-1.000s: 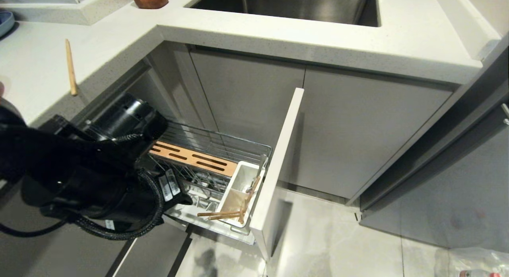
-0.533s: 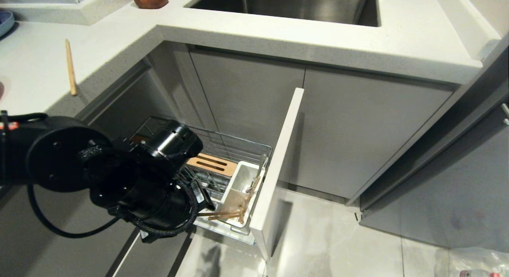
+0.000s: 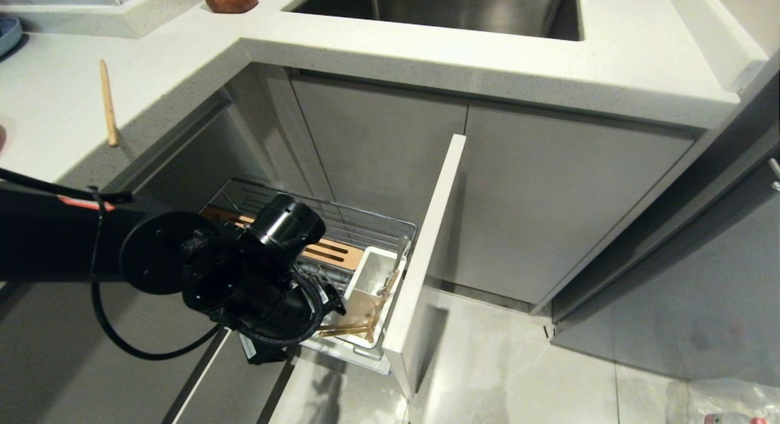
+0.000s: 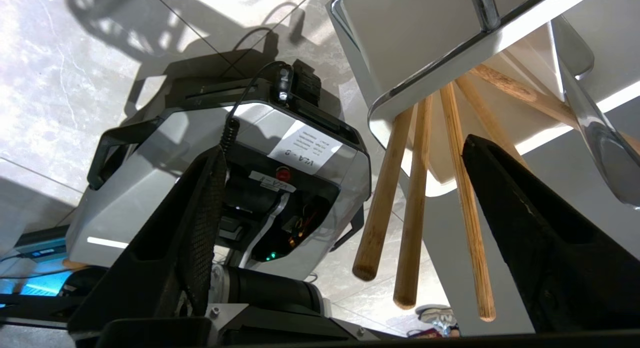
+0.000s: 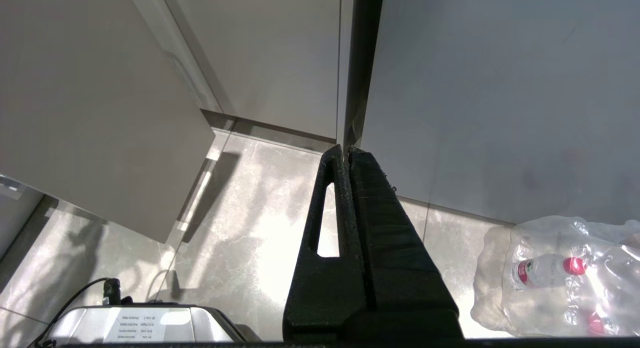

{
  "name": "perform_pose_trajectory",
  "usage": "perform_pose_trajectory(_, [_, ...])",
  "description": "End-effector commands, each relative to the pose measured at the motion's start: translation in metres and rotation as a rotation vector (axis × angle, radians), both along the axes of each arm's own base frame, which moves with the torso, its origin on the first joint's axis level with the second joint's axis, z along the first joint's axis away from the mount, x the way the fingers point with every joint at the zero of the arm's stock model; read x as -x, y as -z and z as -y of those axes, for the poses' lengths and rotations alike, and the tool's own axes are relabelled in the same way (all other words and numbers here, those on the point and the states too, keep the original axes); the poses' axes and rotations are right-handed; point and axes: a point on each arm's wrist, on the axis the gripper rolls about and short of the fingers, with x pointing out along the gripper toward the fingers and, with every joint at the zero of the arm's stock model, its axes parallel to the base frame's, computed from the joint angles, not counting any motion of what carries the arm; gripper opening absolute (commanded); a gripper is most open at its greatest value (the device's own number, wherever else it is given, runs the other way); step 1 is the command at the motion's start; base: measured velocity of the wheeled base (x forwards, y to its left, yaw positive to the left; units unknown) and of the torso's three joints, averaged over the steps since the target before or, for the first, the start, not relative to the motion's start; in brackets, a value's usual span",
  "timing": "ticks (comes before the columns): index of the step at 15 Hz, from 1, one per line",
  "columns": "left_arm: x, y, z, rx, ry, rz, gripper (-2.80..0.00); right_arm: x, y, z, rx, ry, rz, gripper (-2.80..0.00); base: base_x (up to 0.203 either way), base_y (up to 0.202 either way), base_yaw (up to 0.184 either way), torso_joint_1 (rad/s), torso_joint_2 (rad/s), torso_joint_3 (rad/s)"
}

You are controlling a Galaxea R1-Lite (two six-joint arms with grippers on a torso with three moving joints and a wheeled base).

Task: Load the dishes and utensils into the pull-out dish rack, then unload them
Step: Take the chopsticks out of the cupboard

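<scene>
Chrome wire rack (image 3: 365, 220), pulled out below the table (image 3: 426, 52), copper-brown slotted strip (image 3: 332, 252) along one side; white caddy (image 3: 373, 276) at the front corner just behind the pale front panel (image 3: 426, 253). Caddy holds several wooden chopsticks (image 4: 415, 208), ends jutting past its rim, and a metal spoon (image 4: 595, 133). One more chopstick (image 3: 108, 104) lies on the table at left; blue bowl (image 3: 8, 34) at the far left edge. Left end effector (image 4: 350, 188): beside the caddy, jaws spread wide, empty, one finger (image 4: 530, 228) just beside a chopstick. Right end effector (image 5: 347, 155): parked over the floor (image 5: 240, 218), jaws closed, empty
</scene>
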Motion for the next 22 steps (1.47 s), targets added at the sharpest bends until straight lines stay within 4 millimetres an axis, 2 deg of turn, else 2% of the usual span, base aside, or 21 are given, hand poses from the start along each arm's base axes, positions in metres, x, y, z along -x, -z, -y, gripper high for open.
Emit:
perform_pose_trajectory(1, [-0.001,0.0008,0.0001,0.002,-0.006,-0.005,0.0,-0.0001,-0.0001,0.0,0.0,0.0,-0.001,-2.8,0.0,0.0,0.0,0.0,0.0,0.0])
perform_pose_trajectory(12, [-0.0018,0.0,0.0019,0.042,0.016,-0.024,0.0,-0.0001,-0.0001,0.0,0.0,0.0,-0.001,-2.8,0.0,0.0,0.0,0.0,0.0,0.0])
perform_pose_trajectory(13, [-0.0021,0.0003,0.0021,0.041,0.016,-0.024,-2.8,-0.0001,-0.0001,0.0,0.0,0.0,-0.001,-2.8,0.0,0.0,0.0,0.0,0.0,0.0])
perform_pose_trajectory(22, [-0.0013,-0.0008,0.0026,0.043,0.019,-0.021,-2.8,0.0,0.0,0.0,0.0,0.0,0.0,-2.8,0.0,0.0,0.0,0.0,0.0,0.0])
